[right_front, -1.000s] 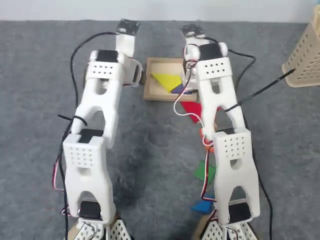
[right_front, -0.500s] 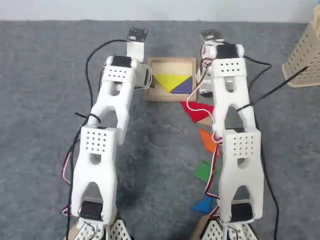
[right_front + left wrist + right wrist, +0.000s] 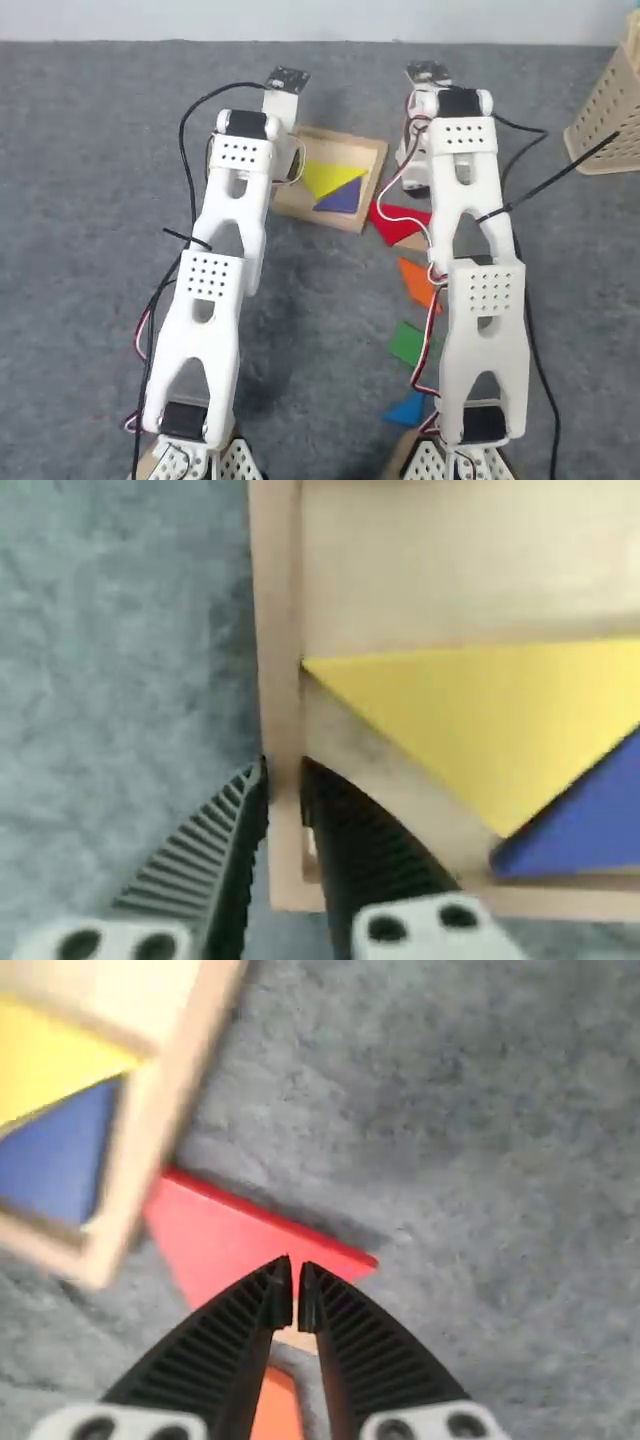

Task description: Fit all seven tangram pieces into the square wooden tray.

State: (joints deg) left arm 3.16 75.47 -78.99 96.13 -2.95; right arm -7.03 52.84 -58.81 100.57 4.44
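The square wooden tray (image 3: 358, 217) lies turned askew at the far middle of the table, between the two arms. A yellow triangle (image 3: 328, 174) and a blue triangle (image 3: 338, 199) lie inside it. My left gripper (image 3: 283, 775) is shut on the tray's wall (image 3: 281, 680), one finger outside and one inside near the yellow triangle (image 3: 490, 725). My right gripper (image 3: 291, 1272) is shut with nothing in it, just above the red triangle (image 3: 225, 1245) beside the tray's corner (image 3: 110, 1250). On the carpet lie a red triangle (image 3: 392, 214), an orange piece (image 3: 414, 280), a green piece (image 3: 407, 342) and a blue piece (image 3: 405, 410).
A tan piece (image 3: 409, 241) lies beside the red triangle, partly under the right arm. A perforated beige basket (image 3: 610, 110) stands at the far right edge. Grey carpet (image 3: 80, 220) covers the table, with open room to the left.
The left arm has swung right and the tray has turned clockwise and slid slightly nearer. The right arm has shifted right and is still moving.
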